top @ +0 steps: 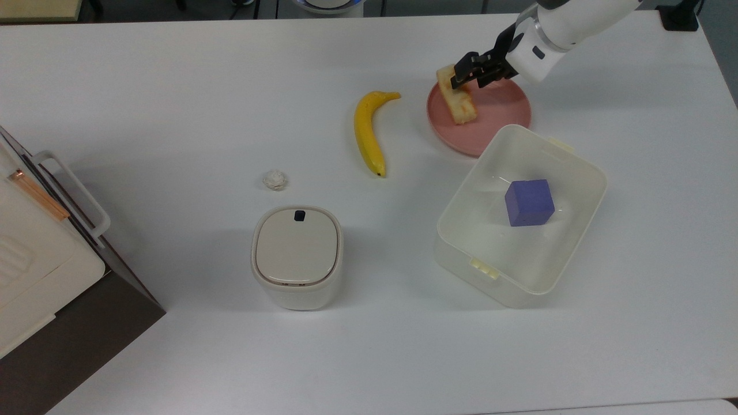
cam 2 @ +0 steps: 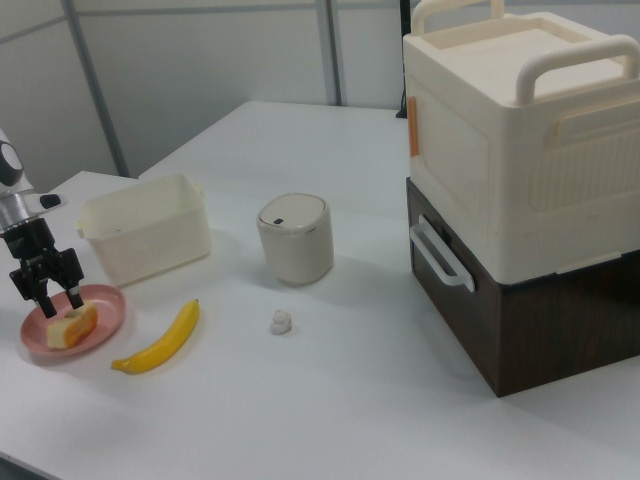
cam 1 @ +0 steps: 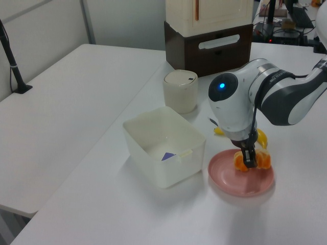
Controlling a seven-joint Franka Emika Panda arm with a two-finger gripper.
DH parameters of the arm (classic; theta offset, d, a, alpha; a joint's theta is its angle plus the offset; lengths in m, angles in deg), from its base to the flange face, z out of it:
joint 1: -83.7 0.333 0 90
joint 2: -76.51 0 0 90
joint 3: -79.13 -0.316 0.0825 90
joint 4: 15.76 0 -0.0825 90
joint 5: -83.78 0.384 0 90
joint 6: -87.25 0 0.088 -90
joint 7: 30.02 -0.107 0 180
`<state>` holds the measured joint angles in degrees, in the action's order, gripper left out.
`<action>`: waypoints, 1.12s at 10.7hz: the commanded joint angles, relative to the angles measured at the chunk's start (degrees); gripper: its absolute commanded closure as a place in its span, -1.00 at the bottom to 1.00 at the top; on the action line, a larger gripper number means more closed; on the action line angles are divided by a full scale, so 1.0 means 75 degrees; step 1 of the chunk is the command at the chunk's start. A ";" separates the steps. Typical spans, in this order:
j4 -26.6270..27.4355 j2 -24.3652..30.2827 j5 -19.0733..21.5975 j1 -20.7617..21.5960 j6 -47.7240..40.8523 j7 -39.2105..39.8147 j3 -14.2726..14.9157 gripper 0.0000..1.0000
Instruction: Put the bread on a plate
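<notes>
The bread [top: 460, 102] lies tipped on the salmon-pink plate [top: 496, 118], near the plate's left rim in the top view, with its plain yellowish side showing. In the left view its orange glazed bumps [cam 1: 238, 163] show on either side of the fingers. My gripper [top: 471, 78] hangs open just over the bread's far end. In the right view the gripper [cam 2: 48, 293] has its fingers spread above the bread [cam 2: 72, 324], which rests on the plate [cam 2: 108, 312].
A yellow banana [top: 367, 132] lies left of the plate in the top view. A translucent white tub [top: 461, 207] holding a purple cube [top: 529, 202] stands close against the plate's near side. A lidded canister [top: 297, 256], a small crumpled ball [top: 275, 180] and a stacked box [top: 34, 259] lie farther left.
</notes>
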<state>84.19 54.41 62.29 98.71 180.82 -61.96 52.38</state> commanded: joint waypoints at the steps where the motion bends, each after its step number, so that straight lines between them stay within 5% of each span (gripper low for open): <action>1: -0.0106 0.0123 -0.0065 -0.0127 -0.0065 -0.0124 -0.0031 -1.00; 3: -0.0293 0.0262 -0.0042 -0.0488 -0.0077 -0.0089 -0.0031 -1.00; 5: -0.0470 0.1079 0.0168 -0.1632 -0.0065 0.0109 -0.0019 -1.00; 9: -0.1231 0.2604 0.2427 -0.4388 -0.0042 0.1605 0.0262 -1.00; 12: -0.1349 0.3064 0.2911 -0.4311 -0.0124 0.2219 0.1630 -1.00</action>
<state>73.33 75.14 81.99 64.37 180.82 -47.19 58.58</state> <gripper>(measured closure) 0.000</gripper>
